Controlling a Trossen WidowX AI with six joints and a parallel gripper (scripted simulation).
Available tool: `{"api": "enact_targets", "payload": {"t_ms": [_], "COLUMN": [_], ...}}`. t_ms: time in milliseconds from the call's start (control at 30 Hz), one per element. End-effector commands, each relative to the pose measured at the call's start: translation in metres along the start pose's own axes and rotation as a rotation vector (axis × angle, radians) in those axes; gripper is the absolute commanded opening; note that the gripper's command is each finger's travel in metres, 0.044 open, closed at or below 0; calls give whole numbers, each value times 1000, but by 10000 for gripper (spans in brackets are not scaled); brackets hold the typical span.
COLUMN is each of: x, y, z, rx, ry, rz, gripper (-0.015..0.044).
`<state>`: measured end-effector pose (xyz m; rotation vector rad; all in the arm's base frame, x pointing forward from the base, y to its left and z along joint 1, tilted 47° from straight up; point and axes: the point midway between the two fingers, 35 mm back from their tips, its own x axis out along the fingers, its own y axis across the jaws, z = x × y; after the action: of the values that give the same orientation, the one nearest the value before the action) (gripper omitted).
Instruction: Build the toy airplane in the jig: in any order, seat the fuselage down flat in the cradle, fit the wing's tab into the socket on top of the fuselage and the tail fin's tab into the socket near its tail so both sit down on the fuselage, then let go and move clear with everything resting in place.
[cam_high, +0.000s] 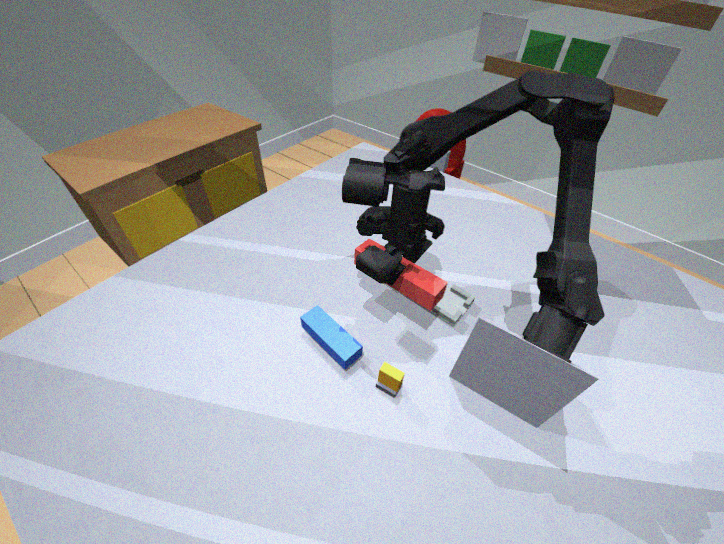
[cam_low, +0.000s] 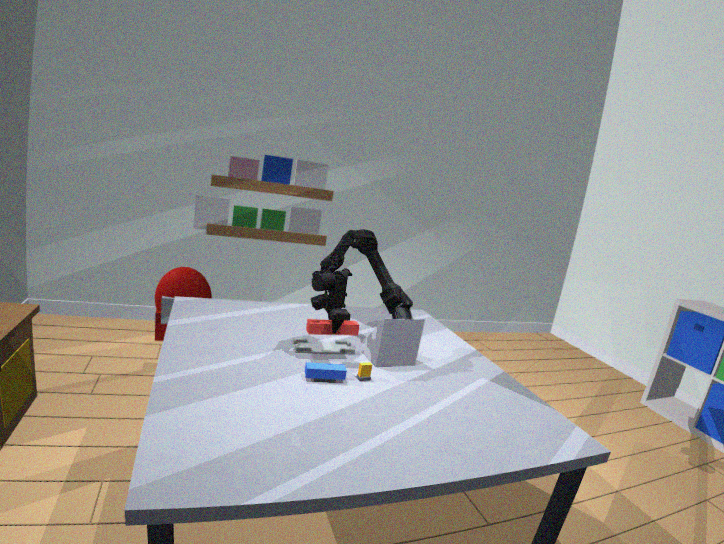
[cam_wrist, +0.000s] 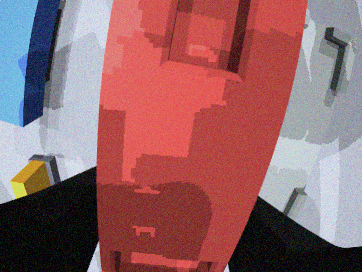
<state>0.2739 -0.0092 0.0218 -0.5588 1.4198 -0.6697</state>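
Note:
My gripper is shut on the red fuselage, a long block with a large socket open on top and a smaller one near its end. It is held level in the air, its shadow apart below it. The pale grey-green cradle lies lower on the table, partly hidden behind the fuselage in the top view. The blue wing and the small yellow tail fin rest on the table, on the other side from the cradle in the wrist view.
A grey upright panel stands beside the arm's base, to the right of the cradle and tail fin. A wooden cabinet stands beyond the table's left edge in the top view. A red chair is behind the table.

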Motion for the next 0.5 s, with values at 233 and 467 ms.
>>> {"api": "enact_targets", "payload": {"t_ms": [233,467], "x": [11,20], "y": [-29,-48], "z": [6,7], "rx": [-11,-18], "ry": [-14,-17], "rz": [12,11], "gripper": [0,0]}}
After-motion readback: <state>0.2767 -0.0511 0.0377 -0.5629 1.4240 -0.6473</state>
